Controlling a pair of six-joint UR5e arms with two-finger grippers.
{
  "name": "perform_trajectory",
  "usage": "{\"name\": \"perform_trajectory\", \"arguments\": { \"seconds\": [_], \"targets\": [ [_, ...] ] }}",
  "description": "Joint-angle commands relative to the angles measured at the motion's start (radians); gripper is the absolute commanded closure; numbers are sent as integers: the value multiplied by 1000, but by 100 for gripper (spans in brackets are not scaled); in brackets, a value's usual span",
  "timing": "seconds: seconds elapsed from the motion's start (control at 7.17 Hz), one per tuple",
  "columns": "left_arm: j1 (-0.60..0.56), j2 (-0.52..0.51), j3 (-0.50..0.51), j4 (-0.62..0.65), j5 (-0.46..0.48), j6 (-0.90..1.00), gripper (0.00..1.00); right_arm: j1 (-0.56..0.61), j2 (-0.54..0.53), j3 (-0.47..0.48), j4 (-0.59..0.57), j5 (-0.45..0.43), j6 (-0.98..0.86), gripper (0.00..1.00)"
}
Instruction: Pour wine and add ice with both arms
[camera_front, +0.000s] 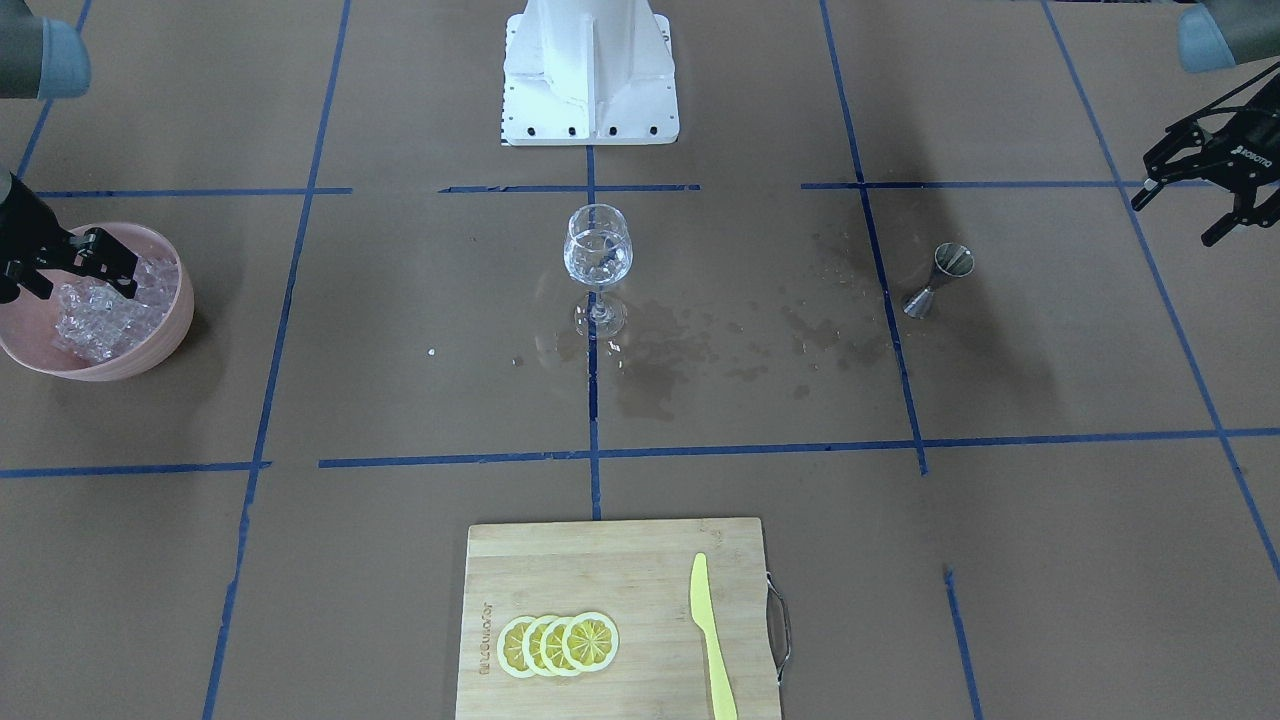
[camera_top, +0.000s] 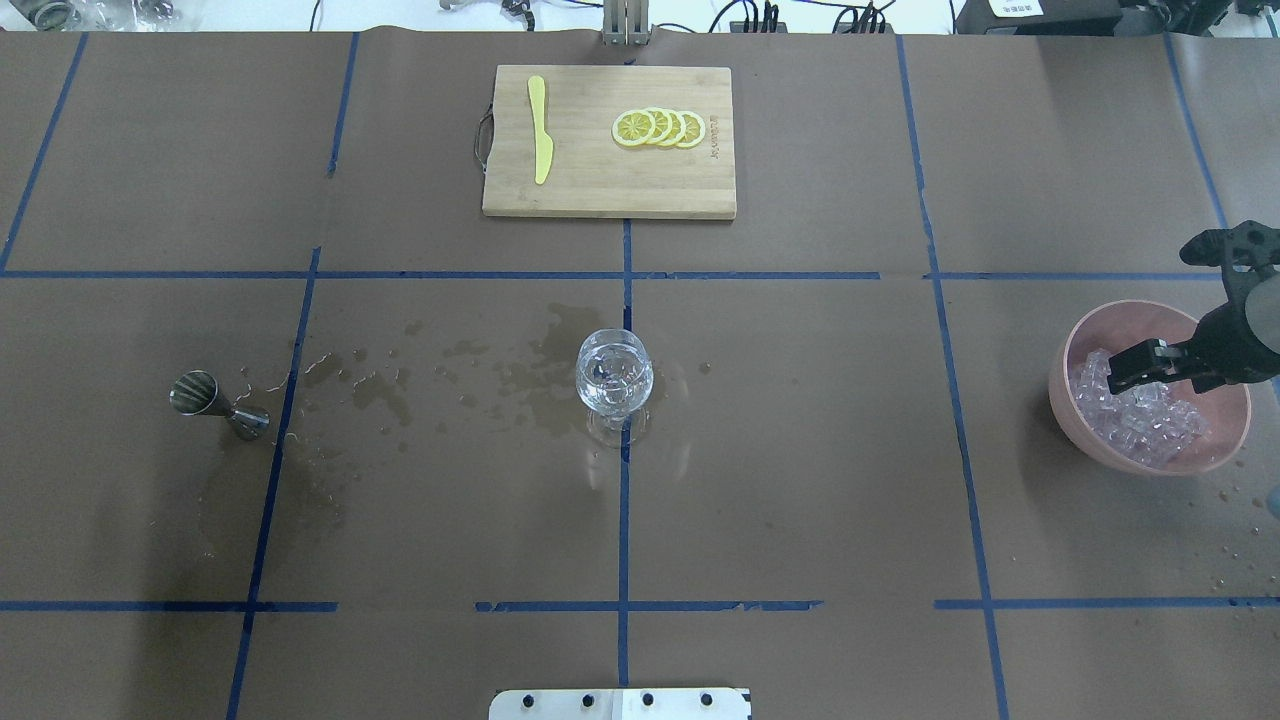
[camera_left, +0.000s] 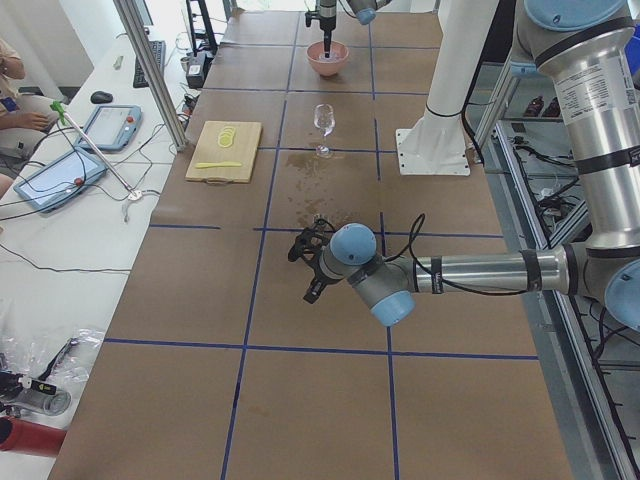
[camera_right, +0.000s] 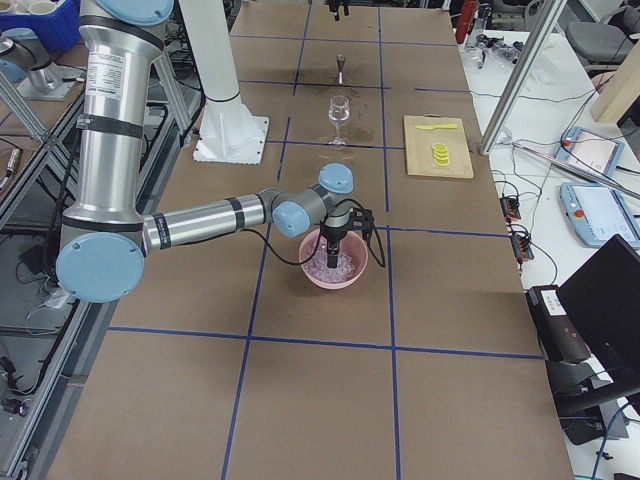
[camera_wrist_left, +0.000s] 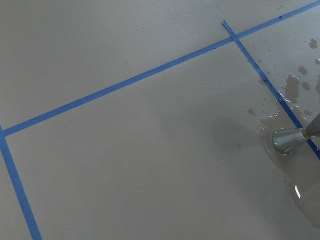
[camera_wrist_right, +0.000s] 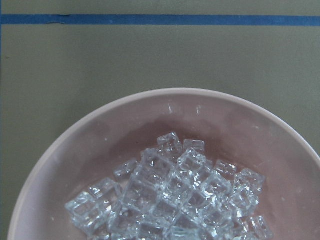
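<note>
The wine glass (camera_front: 598, 250) stands upright at the table's middle with clear contents; it also shows in the overhead view (camera_top: 614, 372). The ice (camera_top: 1145, 415) fills a pink bowl (camera_top: 1235, 440) at the robot's right; the right wrist view looks straight down on the cubes (camera_wrist_right: 175, 200). My right gripper (camera_top: 1125, 372) points down just above the ice, fingers wide apart and empty; it also shows from the front (camera_front: 125, 275). My left gripper (camera_front: 1180, 220) hangs open and empty above the table, beyond the steel jigger (camera_front: 940, 278).
A wet spill (camera_top: 440, 385) spreads between the jigger (camera_top: 215, 403) and the glass. A wooden cutting board (camera_top: 600, 190) with lemon slices (camera_top: 660, 128) and a yellow knife (camera_top: 540, 130) lies at the far side. The white pedestal base (camera_front: 590, 70) stands behind the glass.
</note>
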Motion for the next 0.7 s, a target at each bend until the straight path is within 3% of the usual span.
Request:
{"name": "perform_trajectory", "arguments": {
  "seconds": [0.0,0.42,0.56],
  "targets": [
    [-5,-2,-2,3,0,0,0,-2,2,-13,-2,2,5,21],
    [-8,-2,-3,3,3,-2,0,0,1,-10,-2,13,5,72],
    [-13,-2,-3,3,3,-2,0,0,-4,-7,0,16,5,96]
  ]
}}
